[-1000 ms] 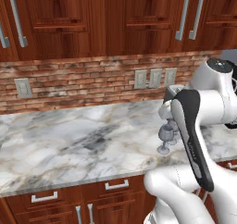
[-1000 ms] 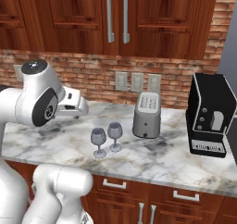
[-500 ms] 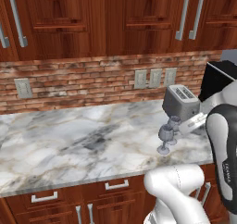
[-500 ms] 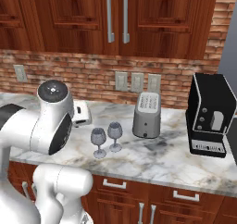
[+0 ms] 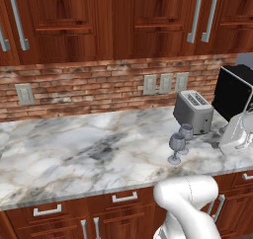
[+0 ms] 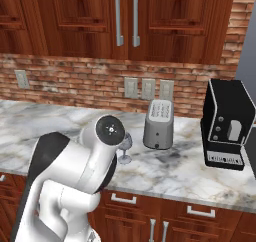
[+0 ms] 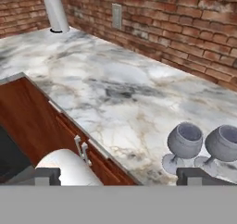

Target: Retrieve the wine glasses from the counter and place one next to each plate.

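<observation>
The jaws (image 7: pixel 118 176) stand wide apart and hold nothing, their 2 small dark finger tips (image 7: pixel 196 176) rising at the bottom of the hand view. They hang out past the front edge of the desk (image 5: pixel 89 149), a long white marble worktop veined in grey, over the reddish-brown wood cabinet fronts (image 7: pixel 32 112) with silver handles.

The 2 small clear greyish stemmed wine glasses (image 7: pixel 184 146) stand upright on the desk close to its front edge, just beside each other, bowls nearly touching. In the hand view they sit off to one side, near 1 finger tip and not between the 2, so the jaws are not yet lined up on either glass.

The risk I see is in that tight pairing. With the jaws this wide, a finger coming in for the nearer glass could clip the bowl or thin stem of the second glass (image 7: pixel 222 146) and tip it; so near the edge, a toppled glass might roll off. A sideways sweep would knock both.

Further back a silver 2-slot toaster (image 5: pixel 193 112) stands just behind the glasses, and a black boxy coffee machine (image 6: pixel 227 123) beside it. A white paper towel roll (image 7: pixel 55 11) stands far along the desk, against the red brick wall (image 5: pixel 89 87).
</observation>
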You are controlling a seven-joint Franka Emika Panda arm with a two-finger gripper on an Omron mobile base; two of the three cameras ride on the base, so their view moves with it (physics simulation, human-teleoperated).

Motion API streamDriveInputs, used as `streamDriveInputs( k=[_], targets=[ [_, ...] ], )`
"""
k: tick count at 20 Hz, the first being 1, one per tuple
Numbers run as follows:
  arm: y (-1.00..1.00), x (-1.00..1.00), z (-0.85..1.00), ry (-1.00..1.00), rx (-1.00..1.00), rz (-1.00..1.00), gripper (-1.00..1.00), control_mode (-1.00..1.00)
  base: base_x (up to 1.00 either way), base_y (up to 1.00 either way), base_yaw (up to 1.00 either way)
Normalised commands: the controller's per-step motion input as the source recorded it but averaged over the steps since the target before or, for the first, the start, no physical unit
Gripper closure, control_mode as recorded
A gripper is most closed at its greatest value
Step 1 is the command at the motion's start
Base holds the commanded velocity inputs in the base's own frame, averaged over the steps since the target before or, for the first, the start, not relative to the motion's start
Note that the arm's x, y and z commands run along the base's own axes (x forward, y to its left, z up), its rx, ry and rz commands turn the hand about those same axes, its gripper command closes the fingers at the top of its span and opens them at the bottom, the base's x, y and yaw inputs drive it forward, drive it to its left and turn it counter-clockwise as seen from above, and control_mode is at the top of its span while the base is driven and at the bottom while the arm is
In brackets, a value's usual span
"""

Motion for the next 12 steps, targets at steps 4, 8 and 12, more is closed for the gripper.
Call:
streamDriveInputs(
  k=[4,8,12],
  targets=[
    [-0.24,0.07,-0.21,-0.2,0.06,0.17,-1.0,-1.0,0.0,0.0,0.0],
    [-0.23,0.12,-0.27,-0.19,0.08,0.22,-1.0,-1.0,0.0,0.0,0.0],
    [-0.22,0.26,-0.33,-0.15,0.11,0.19,-1.0,-1.0,0.0,0.0,0.0]
  ],
)
